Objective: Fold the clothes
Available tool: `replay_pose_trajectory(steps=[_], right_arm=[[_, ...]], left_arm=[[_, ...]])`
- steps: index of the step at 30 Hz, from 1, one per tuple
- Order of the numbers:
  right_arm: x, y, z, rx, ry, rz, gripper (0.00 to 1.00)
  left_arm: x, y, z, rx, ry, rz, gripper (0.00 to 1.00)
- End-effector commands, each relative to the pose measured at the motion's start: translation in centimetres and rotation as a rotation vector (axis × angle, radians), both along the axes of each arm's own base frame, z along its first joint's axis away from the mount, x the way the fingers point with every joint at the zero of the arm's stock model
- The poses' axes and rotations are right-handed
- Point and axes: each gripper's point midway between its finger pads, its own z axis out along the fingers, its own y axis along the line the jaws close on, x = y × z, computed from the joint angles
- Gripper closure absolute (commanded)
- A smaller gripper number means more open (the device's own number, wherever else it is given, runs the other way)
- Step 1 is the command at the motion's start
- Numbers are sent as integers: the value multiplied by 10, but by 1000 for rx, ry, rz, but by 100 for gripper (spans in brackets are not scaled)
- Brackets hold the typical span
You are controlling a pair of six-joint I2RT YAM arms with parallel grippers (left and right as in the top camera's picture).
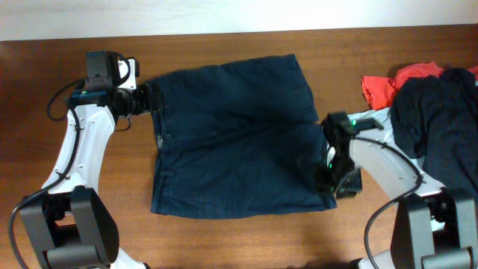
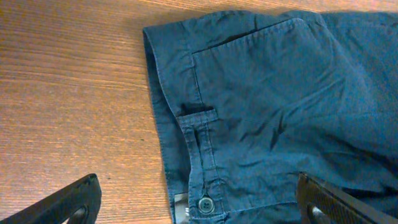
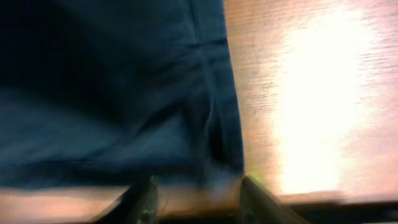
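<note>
Shorts (image 1: 231,142) awaiting fold; left gripper (image 1: 153,99) hovering wide-open, empty, over waistband (image 2: 186,124); right gripper (image 3: 199,202) half-parted, empty, at hem (image 3: 217,93); needing edge pinch next.

Dark navy shorts (image 1: 235,142) lie spread flat on the table (image 1: 239,239), waistband (image 1: 159,149) toward the left.

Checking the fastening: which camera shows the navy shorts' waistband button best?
Left wrist view: the button sits sharp and close on the shorts' waistband, at the bottom edge. Overhead shows the waistband, but the button is too small to tell. Right wrist shows only blurred fabric edge.
</note>
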Motion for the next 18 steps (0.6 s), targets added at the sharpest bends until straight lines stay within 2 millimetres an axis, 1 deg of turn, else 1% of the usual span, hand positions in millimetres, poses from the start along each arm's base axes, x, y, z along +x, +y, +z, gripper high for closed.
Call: replay_pose_trajectory(steps=[1,3,5,6,7,9,10,12,13,15,16,18], right_arm=[[40,5,34,7,-131,14,40],[58,8,51,17,-194,17,40],[80,12,68,29,-276,17,42],[92,13,75,37,-327,28,44],[108,16,81,48,-393,48,49],[132,20,87,61,-498,76,66],[142,22,88,66,-537,75,78],[157,30,87,105,-584,83,94],[163,38,85,150,-597,104,96],[171,53,79,229,-600,133,96],[173,58,74,255,-592,134,96],[178,62,57,275,-562,133,96]], left_arm=[[3,0,12,-3,-29,-3,1],[3,0,12,-3,-29,-3,1],[3,0,12,-3,-29,-3,1],[3,0,12,-3,-29,-3,1],[3,0,12,-3,-29,-3,1],[3,0,12,-3,-29,-3,1],[3,0,12,-3,-29,-3,1],[3,0,12,-3,-29,-3,1],[3,0,12,-3,-29,-3,1],[3,0,12,-3,-29,-3,1],[3,0,12,-3,-29,-3,1],[3,0,12,-3,-29,-3,1]])
